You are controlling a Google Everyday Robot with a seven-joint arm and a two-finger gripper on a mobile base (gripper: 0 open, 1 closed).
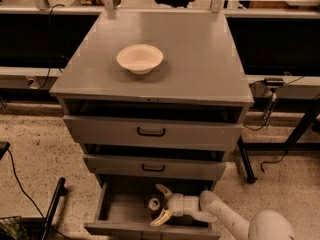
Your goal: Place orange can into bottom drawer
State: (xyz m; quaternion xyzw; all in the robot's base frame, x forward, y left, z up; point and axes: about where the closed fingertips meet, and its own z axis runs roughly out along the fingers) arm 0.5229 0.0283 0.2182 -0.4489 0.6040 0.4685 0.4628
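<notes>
The orange can [154,203] stands upright inside the pulled-out bottom drawer [120,211], near its middle; mostly its silver top shows. My gripper [156,205] reaches into the drawer from the right, wrist low. Its two pale fingers [162,189] are spread wide, one behind the can and one in front, and do not clamp it. The arm comes in from the bottom right corner.
A cream bowl [140,58] sits on the grey cabinet top [200,59]. The two upper drawers with black handles [151,132] are slightly ajar. Cables and a black table leg [245,161] lie to the right. A black pole [52,206] leans at the lower left.
</notes>
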